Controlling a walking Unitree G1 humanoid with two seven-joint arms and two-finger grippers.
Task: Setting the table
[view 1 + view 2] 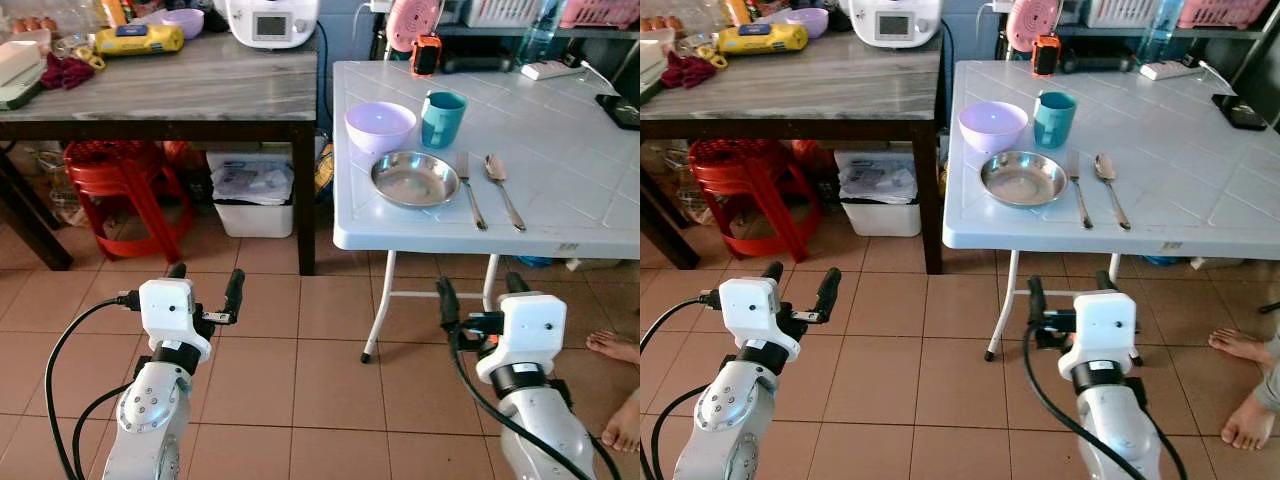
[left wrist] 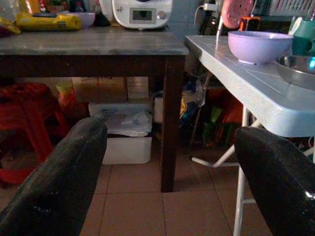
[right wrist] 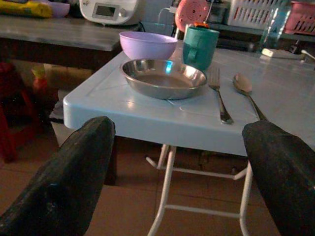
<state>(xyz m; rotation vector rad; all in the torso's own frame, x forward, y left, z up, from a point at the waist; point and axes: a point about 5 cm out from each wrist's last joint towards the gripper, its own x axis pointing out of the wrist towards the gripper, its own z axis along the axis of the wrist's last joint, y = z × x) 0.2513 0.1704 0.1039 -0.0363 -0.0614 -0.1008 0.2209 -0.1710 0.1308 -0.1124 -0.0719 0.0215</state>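
Already the place setting looks laid out to me: on the white folding table (image 1: 560,150) a steel plate (image 1: 415,178) sits near the front edge, with a lilac bowl (image 1: 380,126) and a teal mug (image 1: 443,118) just behind it and a fork (image 1: 470,190) and spoon (image 1: 503,190) lying side by side to its right, handles toward me. I read that as one diner's setting, cutlery on the eating-hand side and drink within reach, so my judgement is that the task is at or near its end (unless more pieces are meant to come over from the other table). I have both arms held at about table-top height over the tiled floor, short of the table: the left gripper (image 1: 206,289) has its fingers spread wide with nothing between them, and the right gripper (image 1: 482,295) is likewise parted and empty. That suits a standoff posture, clear of the table edge. The head views give me the whole layout from above, including the dark wooden table (image 1: 150,95) to the left with a white appliance (image 1: 272,20), a yellow packet (image 1: 138,40) and a second lilac bowl (image 1: 184,20), plus a red stool (image 1: 125,180) beneath and a person's bare feet (image 1: 615,385) at the right. The right wrist view adds the low angle: the plate's shallow rim and the table's legs.
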